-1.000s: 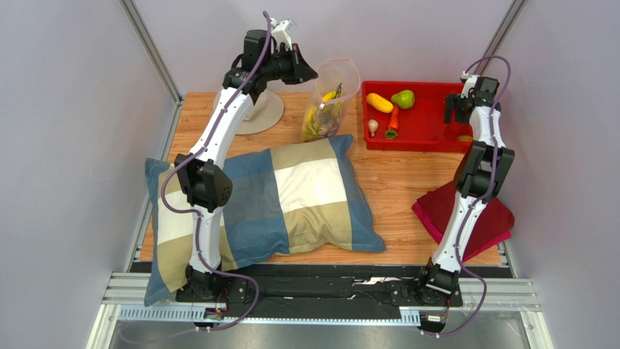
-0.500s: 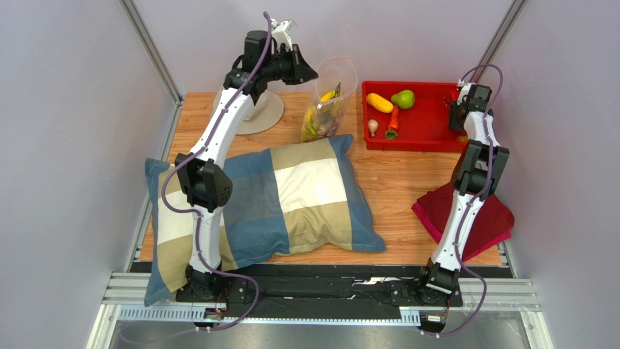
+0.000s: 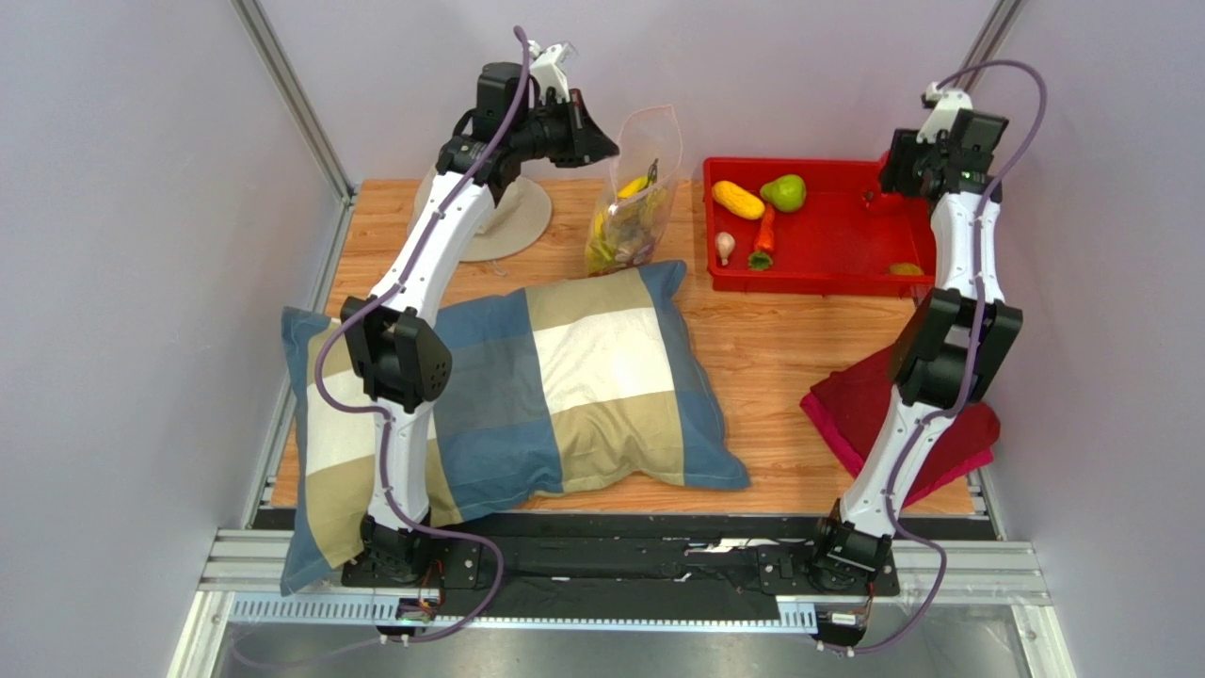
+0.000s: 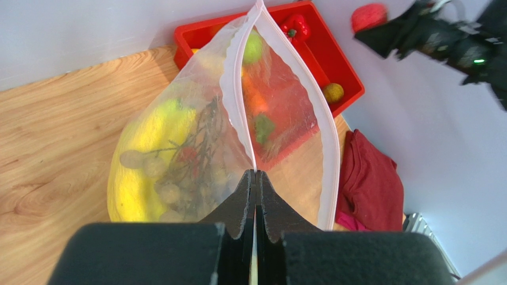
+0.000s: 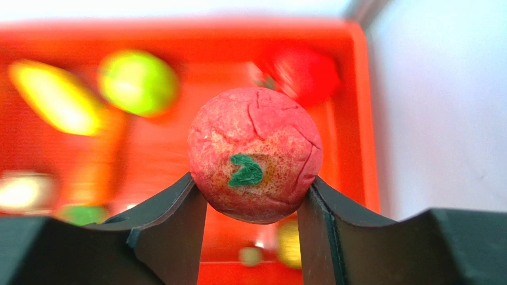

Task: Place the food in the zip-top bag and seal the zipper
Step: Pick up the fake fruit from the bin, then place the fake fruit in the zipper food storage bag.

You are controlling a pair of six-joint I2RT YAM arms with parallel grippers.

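Note:
The clear zip-top bag [image 3: 637, 198] stands upright at the back of the table, held up with its mouth open. It holds yellow bananas and a tan bunch [image 4: 172, 160]. My left gripper [image 3: 601, 141] is shut on the near zipper strip [image 4: 238, 101] at the bag's mouth, as the left wrist view [image 4: 256, 173] shows. My right gripper [image 3: 898, 170] is raised above the red tray [image 3: 835, 269] and is shut on a red apple [image 5: 256, 154]. A yellow lemon [image 3: 737, 199], a green piece [image 3: 784, 191] and an orange carrot [image 3: 764, 233] lie in the tray.
A checked pillow [image 3: 566, 382] covers the table's middle and left. A beige hat [image 3: 509, 219] lies behind the left arm. A red cloth [image 3: 905, 417] lies at the right front. The tray also holds a white bulb [image 3: 726, 247] and a red pepper [image 4: 296, 25].
My right arm has risen from low in the tray to high above its right end, carrying the apple. The left gripper and the bag have stayed in place.

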